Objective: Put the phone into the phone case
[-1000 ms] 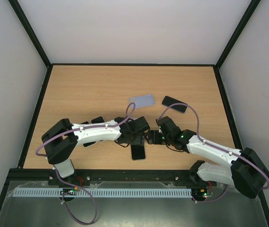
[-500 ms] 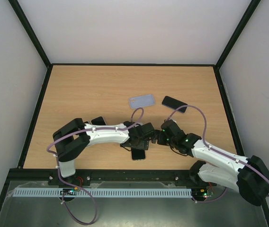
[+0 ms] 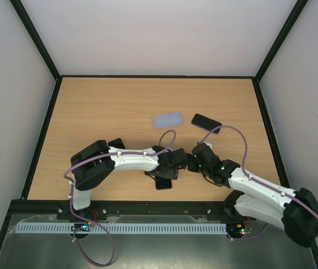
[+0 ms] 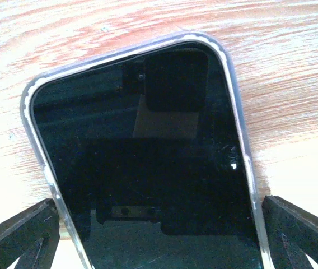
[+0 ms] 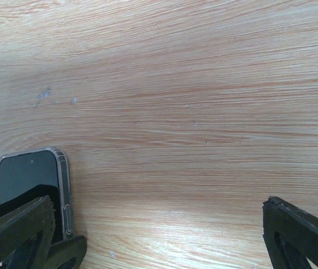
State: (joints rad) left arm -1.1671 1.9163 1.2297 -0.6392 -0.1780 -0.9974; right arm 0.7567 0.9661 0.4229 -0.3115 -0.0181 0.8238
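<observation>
Glossy black, round-cornered phone (image 4: 142, 168) lies inside its clear-rimmed phone case (image 4: 40, 162) near the grained wooden table (image 5: 176, 84) edge, where left gripper (image 4: 159, 232) and right gripper (image 5: 159, 230), narrower a second ago, both stand released.

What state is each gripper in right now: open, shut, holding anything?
Left gripper: open, jaws either side of the phone, not clamped on it.
Right gripper: open, holding nothing.

Overhead view looks down from behind; only the left wrist view sits close over the phone (image 4: 148, 168).
</observation>
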